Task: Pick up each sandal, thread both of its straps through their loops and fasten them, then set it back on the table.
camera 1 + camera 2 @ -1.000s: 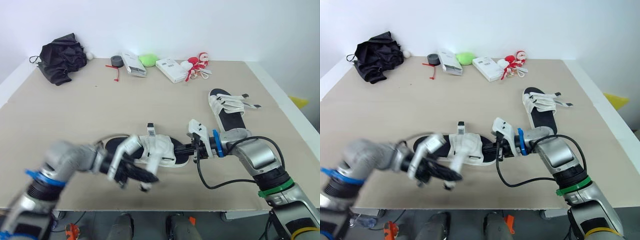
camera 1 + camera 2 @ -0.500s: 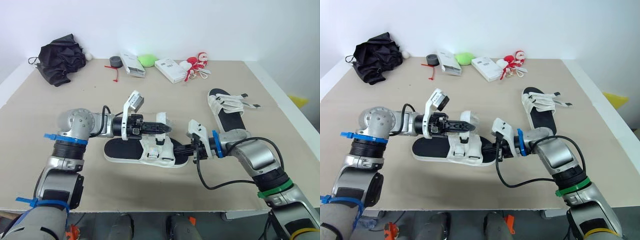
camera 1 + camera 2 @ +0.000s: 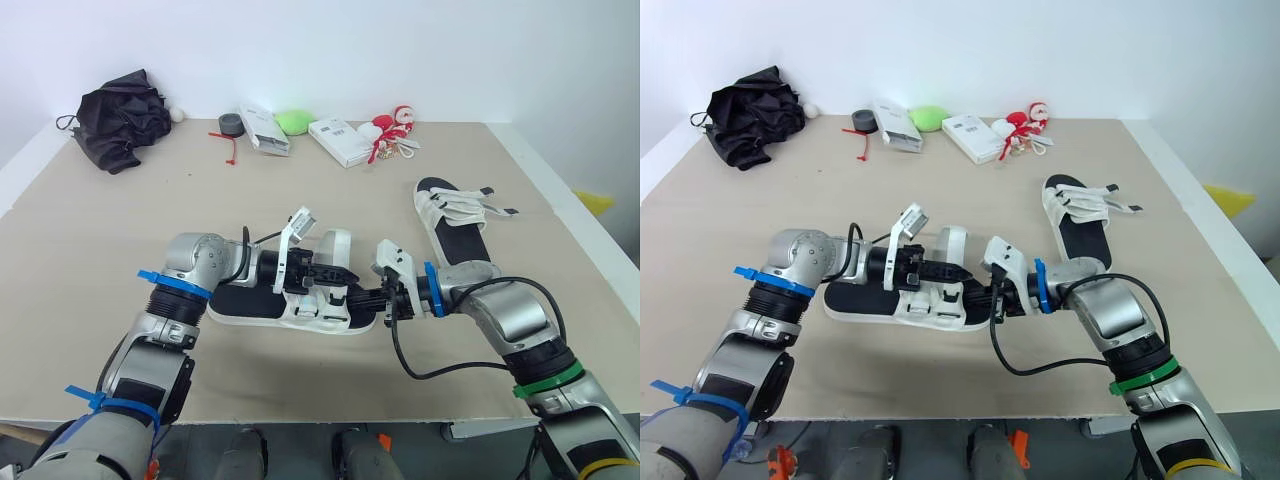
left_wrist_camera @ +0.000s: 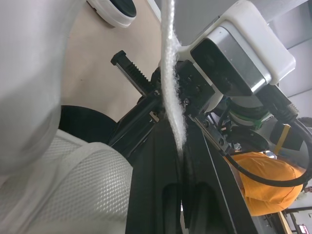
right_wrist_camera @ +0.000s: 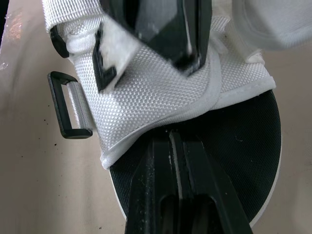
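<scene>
The near sandal (image 3: 250, 300), black-soled with white straps, lies on the table in front of me. My left gripper (image 3: 338, 272) is above its middle, shut on a white strap (image 4: 170, 97) that stands up between its fingers. My right gripper (image 3: 368, 298) is shut, on the same sandal's right end, its fingers (image 5: 178, 161) pressing on the black sole by the edge of the white upper (image 5: 161, 92). The two grippers are nearly touching. A black loop (image 5: 70, 105) sticks out at the upper's side. The second sandal (image 3: 455, 220) lies to the right, straps loose.
Along the table's far edge lie a black bag (image 3: 120, 115), a tape roll (image 3: 233, 122), two white boxes (image 3: 265, 130) (image 3: 340, 140), a green object (image 3: 297, 120) and a red-and-white toy (image 3: 395, 125). The table's front edge (image 3: 300, 415) is close below the near sandal.
My left arm swung up from the front edge to over the sandal, then moved right and down with the strap, ending close to the right gripper. The right arm held still.
</scene>
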### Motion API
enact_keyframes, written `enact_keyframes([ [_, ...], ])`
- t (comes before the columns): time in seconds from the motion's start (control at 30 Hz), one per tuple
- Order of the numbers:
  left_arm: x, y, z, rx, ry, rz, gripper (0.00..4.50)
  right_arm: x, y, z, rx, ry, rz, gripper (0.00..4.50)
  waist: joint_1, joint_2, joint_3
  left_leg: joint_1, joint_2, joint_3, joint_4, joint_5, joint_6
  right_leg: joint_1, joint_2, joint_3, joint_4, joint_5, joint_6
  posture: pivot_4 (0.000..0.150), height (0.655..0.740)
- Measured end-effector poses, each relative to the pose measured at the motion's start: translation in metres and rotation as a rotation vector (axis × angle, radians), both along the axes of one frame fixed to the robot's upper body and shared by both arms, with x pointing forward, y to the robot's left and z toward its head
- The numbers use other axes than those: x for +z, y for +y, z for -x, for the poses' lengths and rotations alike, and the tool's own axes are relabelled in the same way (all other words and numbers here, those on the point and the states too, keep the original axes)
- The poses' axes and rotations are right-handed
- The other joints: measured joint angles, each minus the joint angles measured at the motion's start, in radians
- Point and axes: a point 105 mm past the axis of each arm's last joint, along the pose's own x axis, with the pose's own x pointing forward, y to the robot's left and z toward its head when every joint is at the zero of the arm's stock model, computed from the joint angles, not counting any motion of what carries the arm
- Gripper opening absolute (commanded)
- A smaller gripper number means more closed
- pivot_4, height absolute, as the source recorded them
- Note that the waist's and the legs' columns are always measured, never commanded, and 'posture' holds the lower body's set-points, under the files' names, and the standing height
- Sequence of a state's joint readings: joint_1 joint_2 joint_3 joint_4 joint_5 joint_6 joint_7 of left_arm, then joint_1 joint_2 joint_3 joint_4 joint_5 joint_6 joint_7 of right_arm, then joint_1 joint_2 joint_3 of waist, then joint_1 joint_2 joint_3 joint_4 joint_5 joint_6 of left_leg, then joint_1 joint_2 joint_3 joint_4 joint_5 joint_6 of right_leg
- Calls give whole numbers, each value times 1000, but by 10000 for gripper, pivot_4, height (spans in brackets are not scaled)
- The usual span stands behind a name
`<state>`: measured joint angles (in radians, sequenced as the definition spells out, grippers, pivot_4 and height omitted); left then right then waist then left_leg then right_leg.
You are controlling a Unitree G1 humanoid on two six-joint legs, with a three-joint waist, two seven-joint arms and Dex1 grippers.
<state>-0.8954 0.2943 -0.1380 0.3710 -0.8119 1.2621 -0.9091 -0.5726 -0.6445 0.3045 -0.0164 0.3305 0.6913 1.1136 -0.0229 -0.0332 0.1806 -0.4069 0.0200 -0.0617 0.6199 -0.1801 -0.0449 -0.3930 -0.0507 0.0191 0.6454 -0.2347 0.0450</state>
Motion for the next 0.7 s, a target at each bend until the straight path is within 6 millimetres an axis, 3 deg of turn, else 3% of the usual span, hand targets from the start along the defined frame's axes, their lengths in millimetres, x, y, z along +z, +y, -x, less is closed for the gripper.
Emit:
enact_keyframes([
  [0.27, 4, -4, 12, -41, -50, -13, 438, 0, 1, 0, -3, 2, -6, 0, -1, 0, 0, 1, 0, 0, 0, 0, 0, 1, 0, 0, 0, 0, 0, 1500, 7380],
  [0.43, -14, 2, 16, -39, -133, -81, 438, -1, 2, 0, -6, 3, -11, 0, -2, 1, -1, 2, 1, 0, 0, 0, 0, 1, 0, 0, 0, -1, -2, 1500, 7380],
  [0.7, -18, 1, 13, -26, -172, -86, 438, -2, 1, 0, -9, 5, -12, 0, -2, 1, -3, 2, 1, 0, 0, 0, 0, 1, 0, 0, 0, -3, -5, 1500, 7380],
])
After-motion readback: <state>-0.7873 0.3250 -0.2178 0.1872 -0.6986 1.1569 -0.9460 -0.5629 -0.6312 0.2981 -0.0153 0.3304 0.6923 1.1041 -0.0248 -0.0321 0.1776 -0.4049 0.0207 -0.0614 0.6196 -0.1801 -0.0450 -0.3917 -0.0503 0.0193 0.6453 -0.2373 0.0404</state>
